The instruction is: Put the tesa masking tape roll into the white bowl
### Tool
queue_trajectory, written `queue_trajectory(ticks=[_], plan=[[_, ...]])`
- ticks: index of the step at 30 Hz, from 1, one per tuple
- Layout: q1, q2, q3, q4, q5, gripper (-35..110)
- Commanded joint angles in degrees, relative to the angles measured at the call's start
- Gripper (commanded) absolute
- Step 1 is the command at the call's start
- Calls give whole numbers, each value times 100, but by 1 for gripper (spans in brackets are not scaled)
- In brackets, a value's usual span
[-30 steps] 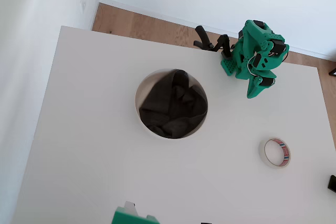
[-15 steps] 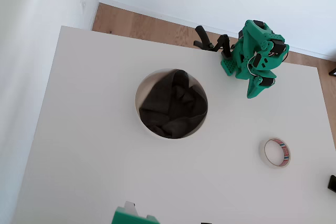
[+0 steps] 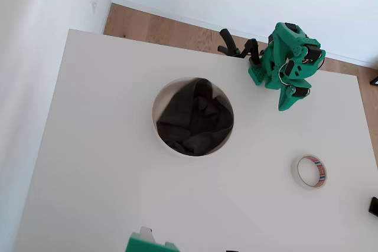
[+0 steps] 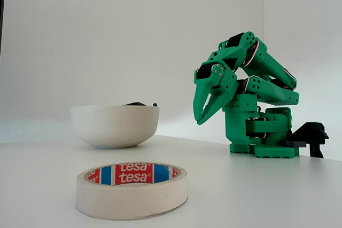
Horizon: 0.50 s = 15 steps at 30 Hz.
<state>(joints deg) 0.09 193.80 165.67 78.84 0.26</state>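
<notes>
No visible change over the last second: in the overhead view the arm sits folded in the same pose near the far edge of the worktop [image 3: 106, 193], and tape and bowl have not shifted. Judgement: the task has not begun; reach, grasp and transfer are all outstanding. The gripper [image 4: 202, 115] points downward, held off the surface in the fixed view, its green fingers [image 4: 209, 102] pressed together to a narrow tip, holding nothing. The tesa masking tape roll [image 3: 310, 171] lies flat on the worktop, hole up, red-and-blue core print visible; in the overhead view it is below and somewhat right of the gripper [image 3: 286, 103], well apart from it, nothing between them. The white bowl [image 3: 159, 140] stands near mid-worktop, left of the arm in the overhead view, with dark cloth [image 3: 195, 119] bunched inside. The bowl is well apart from the roll, which lies nearer the arm's side of the surface. Judgement: the next move calls for spreading the fingers, swinging out over the roll, and descending so that one finger enters the hole and the other lands outside the ring wall. The low flat ring leaves little height to catch; it may slide if nudged.
</notes>
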Motion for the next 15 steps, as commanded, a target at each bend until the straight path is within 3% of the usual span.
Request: queue_trajectory(ticks=[1,15], plan=[[88,44,18,88,-44,-4],[-44,44,18,88,-18,-8]])
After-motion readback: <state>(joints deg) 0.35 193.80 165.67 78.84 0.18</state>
